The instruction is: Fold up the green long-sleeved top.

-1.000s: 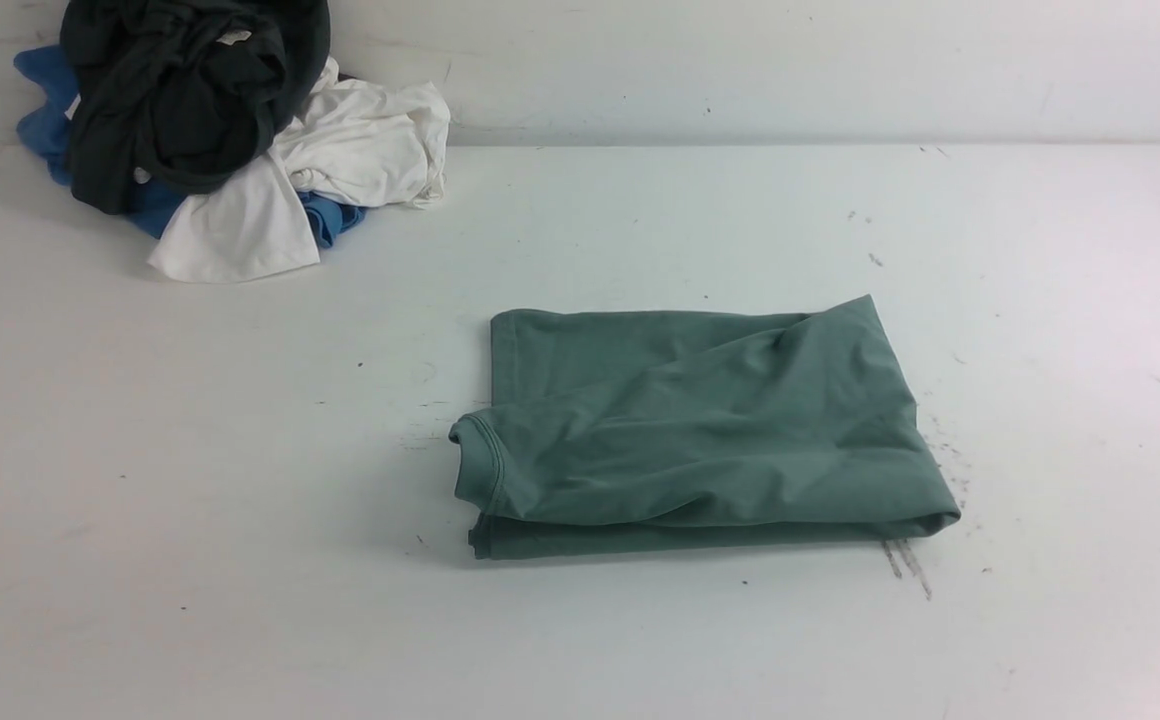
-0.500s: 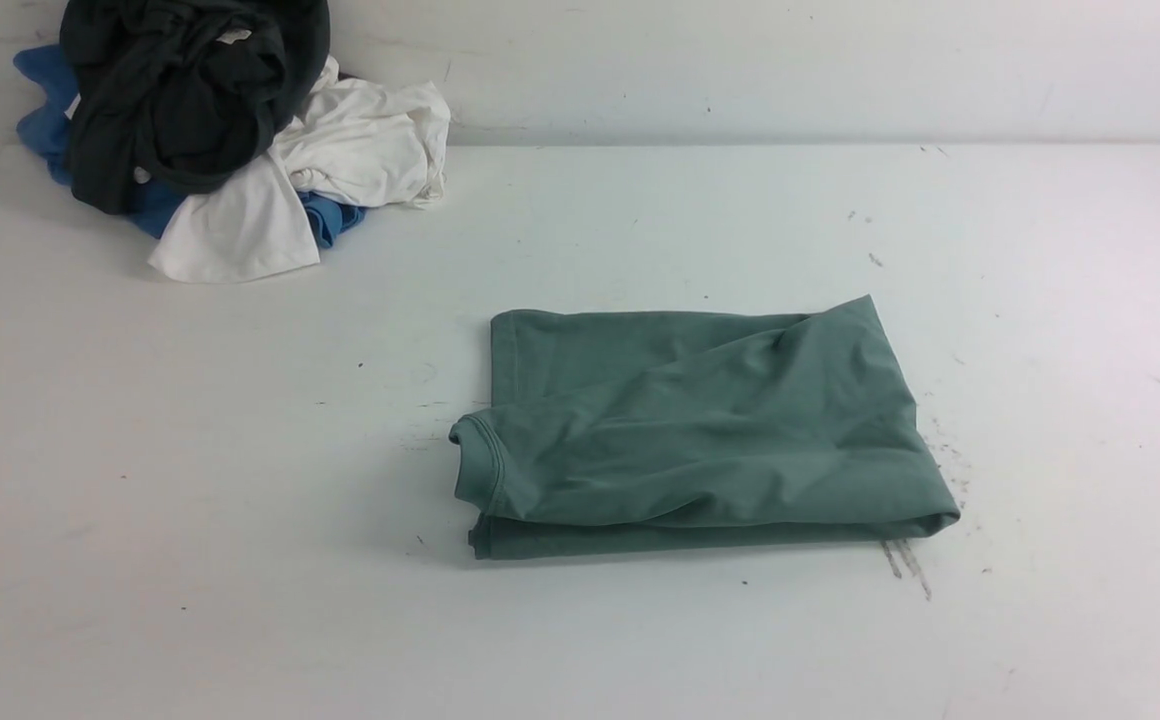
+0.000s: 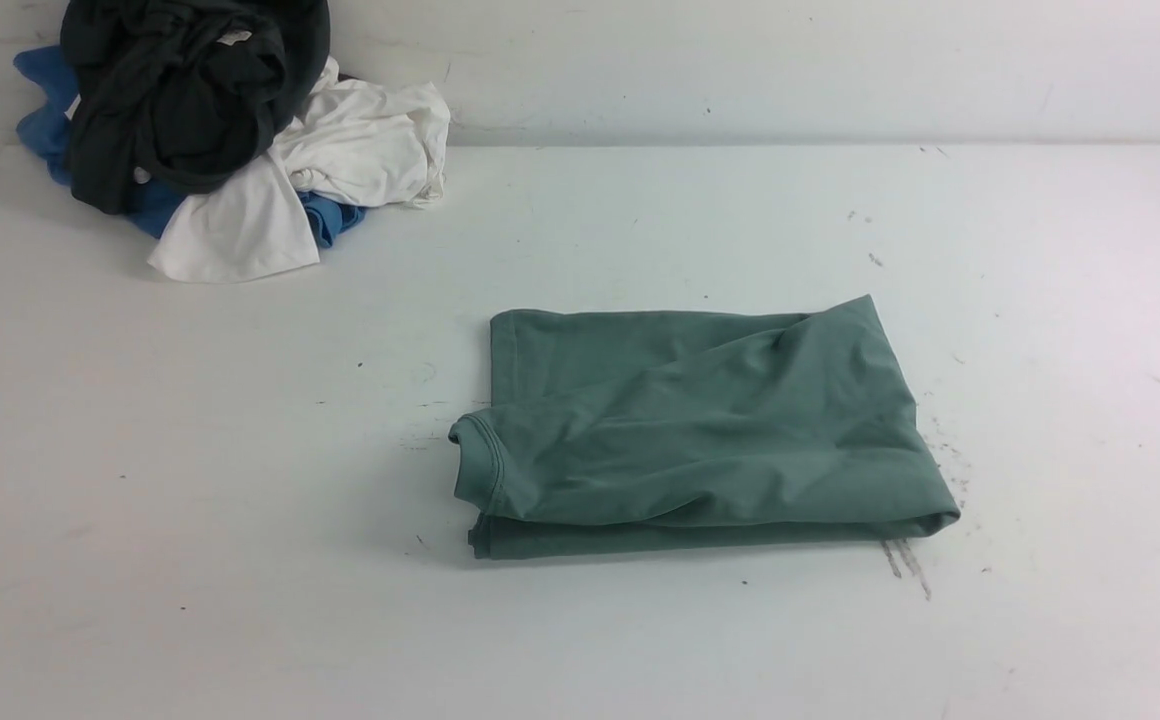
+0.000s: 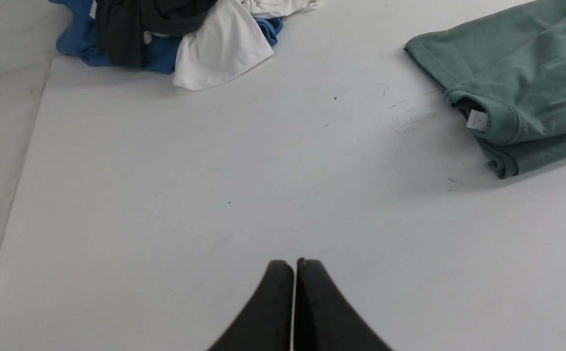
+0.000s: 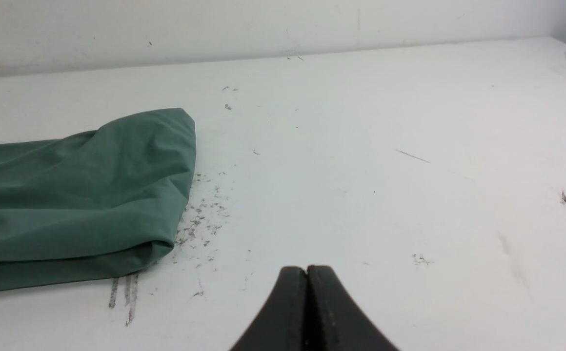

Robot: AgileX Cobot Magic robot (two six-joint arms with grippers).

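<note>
Nearest the robot, both arms sit pulled back, out of the front view altogether. The left end effector (image 4: 293, 265) hangs high over bare worktop (image 3: 240, 480) with its two black fingers pressed together, gripping nothing. The right end effector (image 5: 307, 273) is the same story: pinched closed, empty, pointing across scuffed white surface.

Move out to mid-worktop and there's the green top (image 3: 700, 430), lying as a compact rectangle, layers stacked, the ribbed neck and its small white label (image 4: 477, 120) poking out on the robot's left edge. Wrinkles run across the upper layer, and the far right corner rides up a little. To my eye the folding looks essentially done.

So what can spoil it from here? Any fresh reach in with closed fingers could snag that loose upper layer and drag the stack open; a low sweep past the edge nearest the right arm could catch the rounded fold there. The bulky neck side might also slump, since the top layer overhangs the bottom one.

Far back in the left corner, against the wall, sits a heap of black, white and blue clothes (image 3: 220, 140), well apart from everything.
</note>
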